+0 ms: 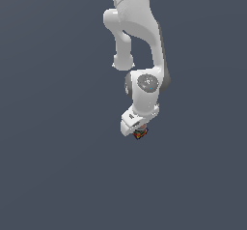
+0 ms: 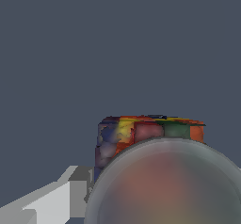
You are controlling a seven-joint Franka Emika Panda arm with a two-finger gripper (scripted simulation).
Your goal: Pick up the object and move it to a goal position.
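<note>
The object (image 1: pixel 140 134) is a tiny dark chunky item with red, orange and green patches, and it sits right under the white hand of the arm. My gripper (image 1: pixel 138 130) points down over it, and its fingertips are mostly hidden by the hand. In the wrist view the object (image 2: pixel 146 133) fills the lower part of the picture, with its greyish round top (image 2: pixel 164 185) blurred and very close. One grey finger (image 2: pixel 56 202) touches its side. The gripper appears shut on the object.
The white arm (image 1: pixel 140 35) reaches down from the top of the exterior view. All around is a plain dark grey surface (image 1: pixel 48 151), with no other objects, edges or goal marker in view.
</note>
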